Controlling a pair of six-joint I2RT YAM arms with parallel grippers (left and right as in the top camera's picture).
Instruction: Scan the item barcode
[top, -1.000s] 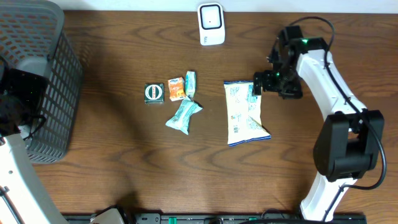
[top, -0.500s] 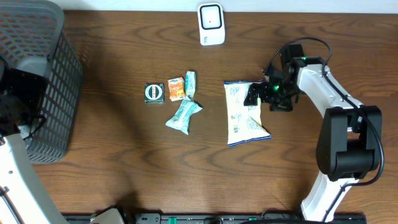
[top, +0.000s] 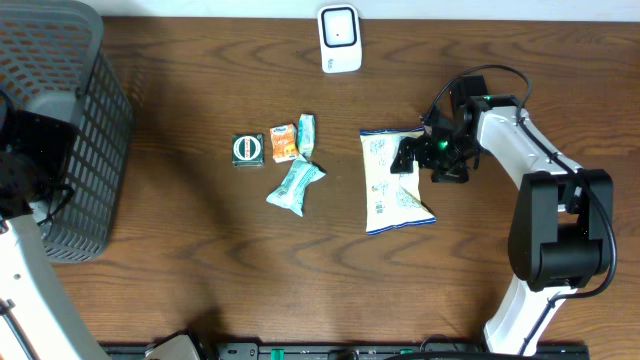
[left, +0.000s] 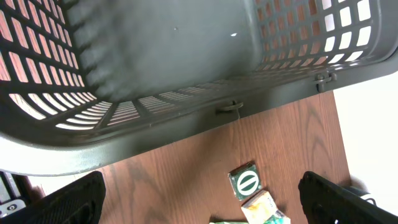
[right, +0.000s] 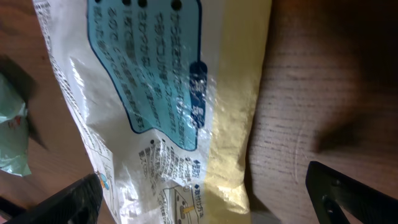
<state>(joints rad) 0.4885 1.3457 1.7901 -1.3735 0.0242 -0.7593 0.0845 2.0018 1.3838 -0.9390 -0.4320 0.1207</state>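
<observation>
Hovering at the upper right corner of the snack bag (top: 392, 190), the right gripper (top: 408, 153) is released, its jaws wide. In the wrist view they stand on both sides of the bag's yellow edge, and I cannot tell if they touch it. The bag lies flat on the counter (top: 200, 280), with bare wood below it and to its lower left. Up and left of the bag, at the far edge, stands the white scanner (top: 340, 38). Left of the bag lie a green-label packet (top: 247, 149), an orange packet (top: 284, 142) and two mint wrappers (top: 294, 186). Far left of the bag is the dark slotted basket (top: 60, 130). Its inside shows grey floor and lattice walls. The left gripper (left: 199, 202) hangs released near its rim.
</observation>
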